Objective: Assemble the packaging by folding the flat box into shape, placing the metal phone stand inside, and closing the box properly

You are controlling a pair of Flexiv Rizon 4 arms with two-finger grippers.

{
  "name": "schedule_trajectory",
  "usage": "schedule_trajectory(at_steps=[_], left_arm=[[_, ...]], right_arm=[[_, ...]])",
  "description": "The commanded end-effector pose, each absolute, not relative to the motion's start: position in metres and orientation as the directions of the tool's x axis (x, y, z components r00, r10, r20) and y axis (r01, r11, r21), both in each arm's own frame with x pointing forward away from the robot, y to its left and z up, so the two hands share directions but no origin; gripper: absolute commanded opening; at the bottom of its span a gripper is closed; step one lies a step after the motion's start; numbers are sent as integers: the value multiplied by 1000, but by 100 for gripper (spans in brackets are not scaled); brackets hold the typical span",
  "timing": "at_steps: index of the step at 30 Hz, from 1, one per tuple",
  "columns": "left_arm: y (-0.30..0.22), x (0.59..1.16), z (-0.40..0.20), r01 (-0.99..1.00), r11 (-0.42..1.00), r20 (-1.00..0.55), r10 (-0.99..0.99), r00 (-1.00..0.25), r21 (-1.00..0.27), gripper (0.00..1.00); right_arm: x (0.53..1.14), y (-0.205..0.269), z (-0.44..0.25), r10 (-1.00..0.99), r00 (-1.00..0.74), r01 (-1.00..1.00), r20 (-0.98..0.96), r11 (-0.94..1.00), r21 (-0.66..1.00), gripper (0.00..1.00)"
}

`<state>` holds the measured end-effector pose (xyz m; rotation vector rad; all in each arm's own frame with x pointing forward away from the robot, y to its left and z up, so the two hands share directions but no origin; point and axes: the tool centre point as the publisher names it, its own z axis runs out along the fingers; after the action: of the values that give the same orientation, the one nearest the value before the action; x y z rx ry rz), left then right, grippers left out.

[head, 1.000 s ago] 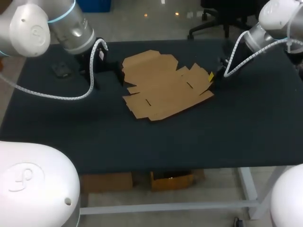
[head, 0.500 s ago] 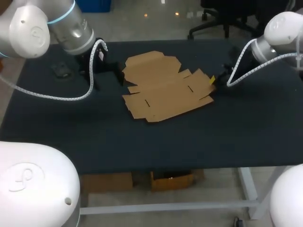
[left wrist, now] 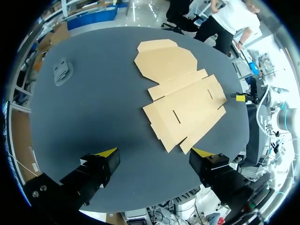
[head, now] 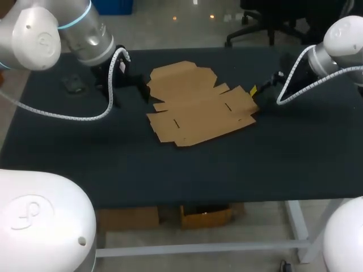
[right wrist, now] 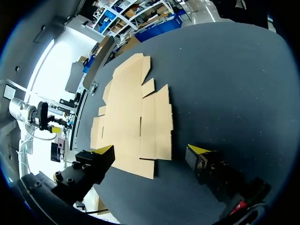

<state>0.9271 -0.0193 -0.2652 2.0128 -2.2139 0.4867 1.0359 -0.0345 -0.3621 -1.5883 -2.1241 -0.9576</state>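
Note:
The flat brown cardboard box (head: 195,106) lies unfolded in the middle of the black table. The small grey metal phone stand (head: 72,84) rests at the far left, also seen in the left wrist view (left wrist: 62,72). My left gripper (left wrist: 154,153) hovers open above the table beside the cardboard's left side, holding nothing. My right gripper (head: 258,94) sits just off the cardboard's right edge. In the right wrist view, the right gripper (right wrist: 151,150) is open and the cardboard (right wrist: 133,124) lies flat ahead of its fingers, untouched.
The black table (head: 295,153) has bare surface in front of the cardboard and to its right. My left arm's white cable (head: 68,116) loops over the table's left part.
My right gripper opened and let go of the cardboard's right flap, which dropped flat. The right arm drew back a little to the right. The left arm stayed put.

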Motion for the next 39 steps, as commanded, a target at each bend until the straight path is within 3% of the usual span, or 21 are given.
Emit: schedule_trajectory(at_steps=[1,25,39], left_arm=[[-21,928,-265,-985,65,285,-952,-109,-158,100],[-20,929,-262,-990,35,243,-968,-67,-135,100],[-31,918,-281,-987,-113,387,-920,59,-117,100]], right_arm=[[1054,-39,-353,687,-376,926,622,264,268,100],[1063,-33,-347,695,-387,921,607,320,221,100],[1067,-29,-341,705,-391,919,592,336,207,100]])
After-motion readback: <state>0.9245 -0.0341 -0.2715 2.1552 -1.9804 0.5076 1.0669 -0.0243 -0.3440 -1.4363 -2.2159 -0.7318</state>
